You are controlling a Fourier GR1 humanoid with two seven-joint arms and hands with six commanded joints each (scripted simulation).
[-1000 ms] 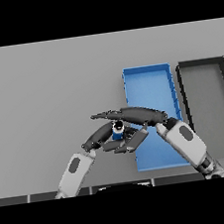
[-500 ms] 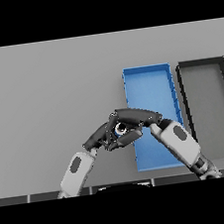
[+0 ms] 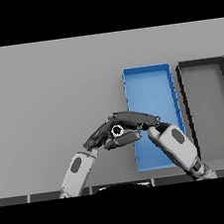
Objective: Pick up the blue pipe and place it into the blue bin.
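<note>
The right hand [image 3: 135, 118] and left hand [image 3: 99, 135] meet just left of the blue bin [image 3: 147, 79], both sets of fingers curled round the blue pipe [image 3: 117, 130] between them. A black bin [image 3: 203, 64] stands just right of the blue one.

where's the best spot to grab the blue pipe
Across its short body, from both sides. The blue pipe shows its round open end to the view, and the left hand and right hand close around it just left of the blue bin.
</note>
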